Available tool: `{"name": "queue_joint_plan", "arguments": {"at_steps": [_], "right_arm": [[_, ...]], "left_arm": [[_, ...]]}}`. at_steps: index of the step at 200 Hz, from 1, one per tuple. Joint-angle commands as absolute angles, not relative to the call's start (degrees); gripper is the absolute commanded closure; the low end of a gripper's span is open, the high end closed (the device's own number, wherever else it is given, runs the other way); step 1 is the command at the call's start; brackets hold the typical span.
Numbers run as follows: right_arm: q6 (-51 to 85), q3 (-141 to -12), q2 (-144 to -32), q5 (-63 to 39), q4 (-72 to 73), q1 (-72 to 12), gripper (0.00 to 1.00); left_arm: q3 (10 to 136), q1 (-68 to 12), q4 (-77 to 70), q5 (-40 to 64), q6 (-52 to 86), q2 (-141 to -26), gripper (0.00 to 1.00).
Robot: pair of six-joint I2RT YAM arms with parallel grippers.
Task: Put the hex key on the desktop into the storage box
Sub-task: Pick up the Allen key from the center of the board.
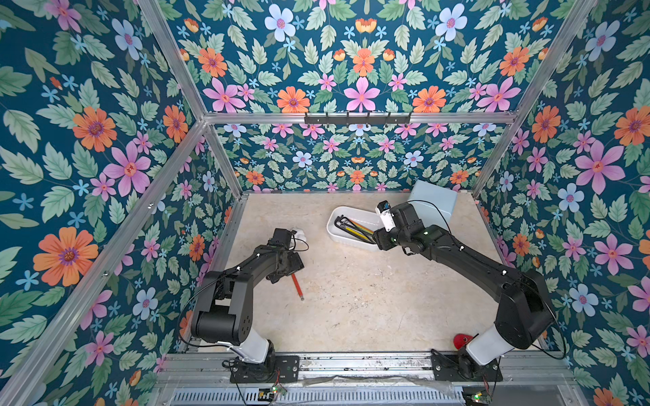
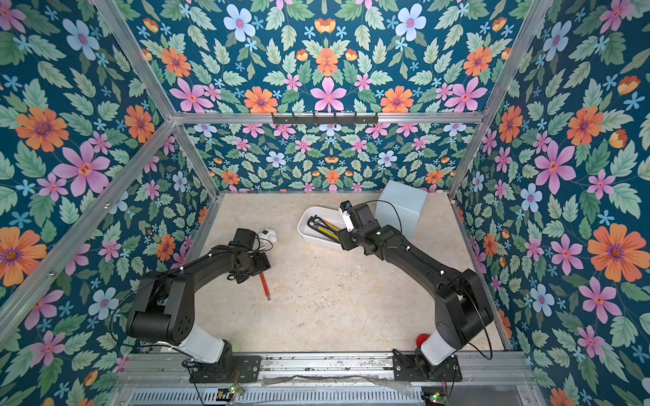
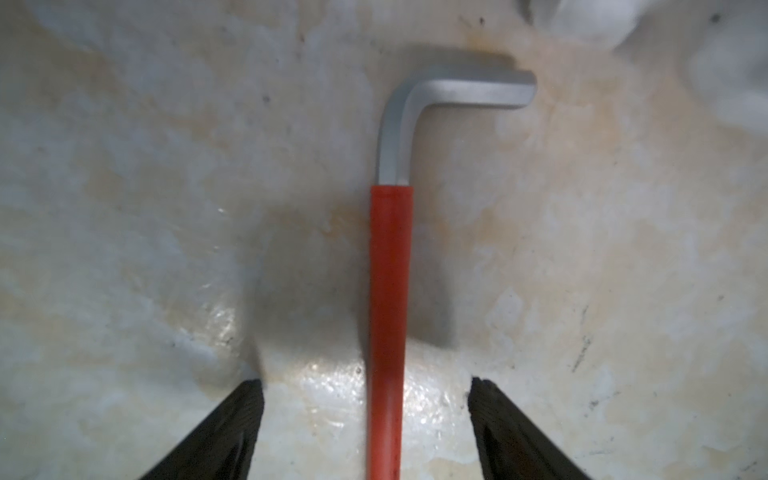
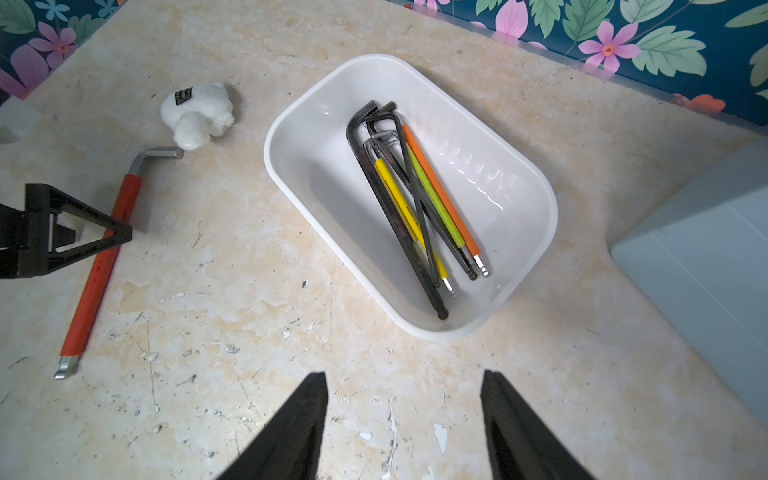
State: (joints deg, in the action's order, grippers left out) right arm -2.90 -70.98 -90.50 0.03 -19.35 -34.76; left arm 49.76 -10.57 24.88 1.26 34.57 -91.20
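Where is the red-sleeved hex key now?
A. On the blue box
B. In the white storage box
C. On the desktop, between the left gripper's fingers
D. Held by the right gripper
C: the red-sleeved hex key lies on the desktop, and the left gripper stands open on both sides of it.

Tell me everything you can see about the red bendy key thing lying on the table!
The red hex key is an L-shaped tool: a long straight shaft in a smooth red sleeve, with bare grey metal at the short bent arm and the far tip. It lies flat on the desktop, outside the storage box. The left gripper is open over it, one finger on each side of the sleeve, neither touching it. Only the desktop touches it.
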Motion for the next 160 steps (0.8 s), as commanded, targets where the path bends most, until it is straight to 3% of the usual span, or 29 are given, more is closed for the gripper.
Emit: {"name": "queue_joint_plan", "arguments": {"at_steps": [1,18,79,107,132,160], "right_arm": [[-2.29,-70.02,-88.66,-0.35,-18.63,-34.46,0.35],[-2.37,-69.28,-87.34,-0.35,-18.7,-34.11,0.35],[-2.02,-68.2,-84.91,-1.59,-19.09,-33.35,0.35],[-1.94,-67.53,-83.81,-1.61,-19.28,-33.32,0.34],[-1.85,-66.84,-82.67,-1.75,-19.24,-33.29,0.34],[-1.87,-66.45,-81.75,-1.7,-19.26,-33.15,0.34]], "left_arm": [[50.51,-10.97,27.06,0.44,35.34,-92.48,0.22],[51.05,-11.59,27.4,0.23,35.72,-93.31,0.24],[52.91,-12.88,30.77,-1.85,35.71,-94.92,0.47],[53.34,-12.87,32.36,-2.37,35.27,-95.86,0.71],[53.97,-13.17,33.7,-3.06,34.87,-96.84,1.0],[54.5,-13.6,35.7,-5.93,34.63,-95.81,1.0]]}}
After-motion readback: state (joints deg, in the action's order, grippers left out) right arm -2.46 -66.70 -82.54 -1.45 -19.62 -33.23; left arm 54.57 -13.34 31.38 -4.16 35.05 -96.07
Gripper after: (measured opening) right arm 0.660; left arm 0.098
